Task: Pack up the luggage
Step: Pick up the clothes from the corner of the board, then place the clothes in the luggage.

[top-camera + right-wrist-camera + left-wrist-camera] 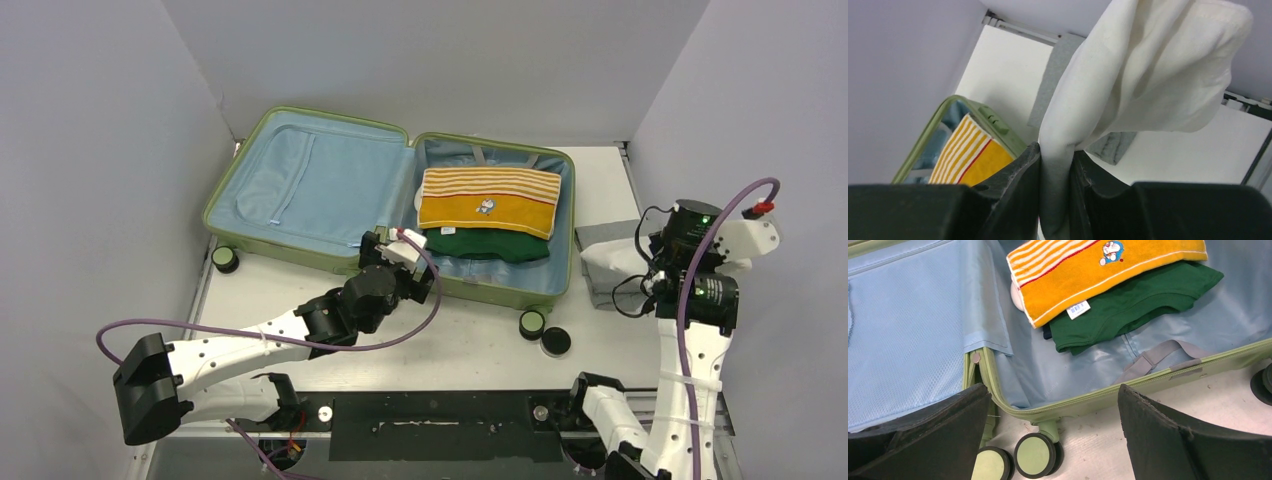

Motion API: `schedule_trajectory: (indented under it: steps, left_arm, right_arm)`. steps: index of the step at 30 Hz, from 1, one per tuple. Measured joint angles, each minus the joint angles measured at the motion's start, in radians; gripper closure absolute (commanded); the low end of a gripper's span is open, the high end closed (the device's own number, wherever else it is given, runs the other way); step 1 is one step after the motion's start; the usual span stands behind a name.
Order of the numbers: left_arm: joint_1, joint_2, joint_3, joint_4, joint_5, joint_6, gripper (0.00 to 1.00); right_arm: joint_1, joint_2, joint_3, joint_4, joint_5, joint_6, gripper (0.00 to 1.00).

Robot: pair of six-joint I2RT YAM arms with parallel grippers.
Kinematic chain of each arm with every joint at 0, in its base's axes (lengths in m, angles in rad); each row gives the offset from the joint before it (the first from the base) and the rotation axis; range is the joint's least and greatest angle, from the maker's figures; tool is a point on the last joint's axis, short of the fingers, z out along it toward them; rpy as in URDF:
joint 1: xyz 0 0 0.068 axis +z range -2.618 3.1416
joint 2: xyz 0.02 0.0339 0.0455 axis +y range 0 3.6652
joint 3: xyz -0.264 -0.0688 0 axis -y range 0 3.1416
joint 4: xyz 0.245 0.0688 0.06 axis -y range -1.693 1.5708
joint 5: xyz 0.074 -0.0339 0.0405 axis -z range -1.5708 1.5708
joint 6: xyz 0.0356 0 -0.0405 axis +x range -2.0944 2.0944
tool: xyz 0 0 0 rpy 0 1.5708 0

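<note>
Surrounding walls (90,150): plain grey panels on the left, back and right.
Table (470,350): white top, lightly scuffed near the front; black mounting strip along the near edge.
Luggage (300,190): far-left to centre of the table, lying fully open, both halves facing up, hinge down the middle.
Luggage shell: light green, seen as a thin rim around each half.
Luggage lining: light blue; left half covered by a flat zipped divider with a mesh panel.
Luggage wheels (226,259): black with green hubs, resting on the table along the near side.
Right half contents: yellow towel (487,200) with orange-and-white stripes and a small cartoon patch, laid over a folded dark-green garment (490,243).
Strap (1158,355): grey, loose on the lining near the front rim.
Left gripper (1053,390): jaws wide apart, holding nothing, above the near rim close to the hinge.
Right gripper (1055,170): clamped on a white cloth (1148,75), raised off the table to the right of the luggage.
Grey cloth (600,262): folded, on the table just beside the right half.
</note>
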Motion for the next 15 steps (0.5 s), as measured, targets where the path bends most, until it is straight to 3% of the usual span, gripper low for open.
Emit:
schedule_trajectory:
  steps: [6,15]
  left_arm:
    - [0.000,-0.018,0.000,0.007,-0.047,0.001,0.03]
    - [0.000,-0.071,-0.013,0.054,-0.142,0.021,0.03]
  right_arm:
    - [0.031,0.076,0.117,0.053,-0.136,-0.118,1.00]
    - [0.089,0.175,0.167,0.334,-0.634,-0.205,1.00]
